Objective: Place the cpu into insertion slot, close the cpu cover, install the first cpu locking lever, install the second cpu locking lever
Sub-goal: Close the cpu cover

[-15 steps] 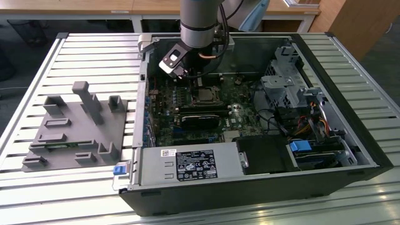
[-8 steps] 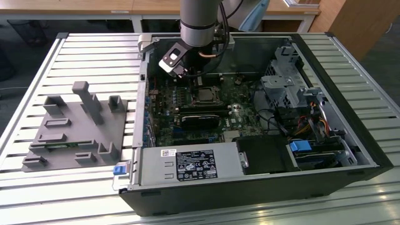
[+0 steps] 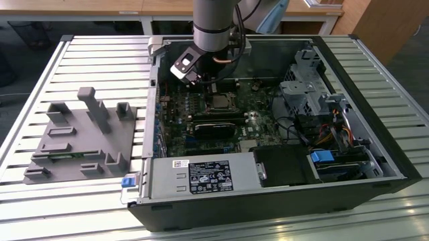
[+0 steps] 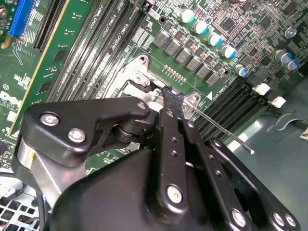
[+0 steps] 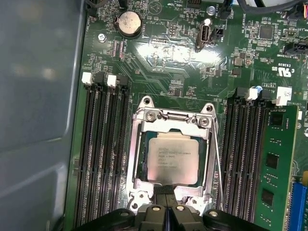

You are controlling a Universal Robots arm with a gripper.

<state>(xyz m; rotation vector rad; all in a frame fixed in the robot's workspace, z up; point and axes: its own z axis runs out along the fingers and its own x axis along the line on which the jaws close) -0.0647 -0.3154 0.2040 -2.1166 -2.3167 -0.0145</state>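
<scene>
The cpu [image 5: 172, 157] sits in the insertion slot [image 5: 143, 166] of the circuit board [image 5: 159, 57], cpu cover [image 5: 138, 144] down over it. The gripper [image 5: 166, 188] is pinched together, empty, at the cover's edge — one locking lever [image 4: 226, 135] looks unlatched.

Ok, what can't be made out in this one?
- First wrist view: the gripper overlaps one edge of the cpu cover, so whether they touch cannot be judged.
- Second wrist view: the gripper's own body hides the cpu and most of the cpu cover.
- Exterior view: the locking lever is too small there to tell whether it is latched.
</scene>
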